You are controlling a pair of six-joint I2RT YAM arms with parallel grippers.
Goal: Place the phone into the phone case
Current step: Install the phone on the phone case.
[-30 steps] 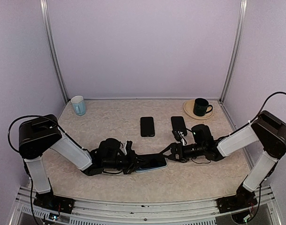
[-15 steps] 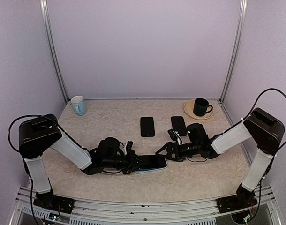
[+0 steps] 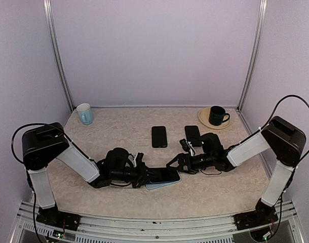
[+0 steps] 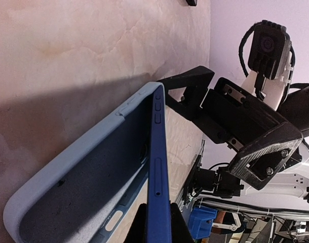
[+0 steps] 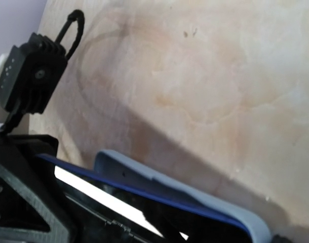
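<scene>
The left gripper is lying low over the marbled beige table, its fingers pressed shut on the thin edge of the blue phone. It is holding the phone tilted, so that the far end is sitting in the pale blue phone case while the other is standing proud. Phone and case are reaching out from those fingertips toward the right gripper. That gripper is spreading its jaws wide at the phone's far end and is gripping nothing.

Beyond the open fingers, toward the back wall, two black handsets are lying flat and apart from each other. The nearer one is sitting just behind the right wrist. Further back on that side, a dark mug is standing on a cream plate. A pale mug is standing in the far corner, well away from the left fingers.

In the left wrist view the case is showing a soft, matt, rounded rim with a dark lining and moulded button bumps. The phone's edge is looking smooth and hard, with slim side keys.

Bare tabletop is stretching between both sets of fingers and the near rail. Between the two grippers themselves, only the phone's length is leaving a gap.
</scene>
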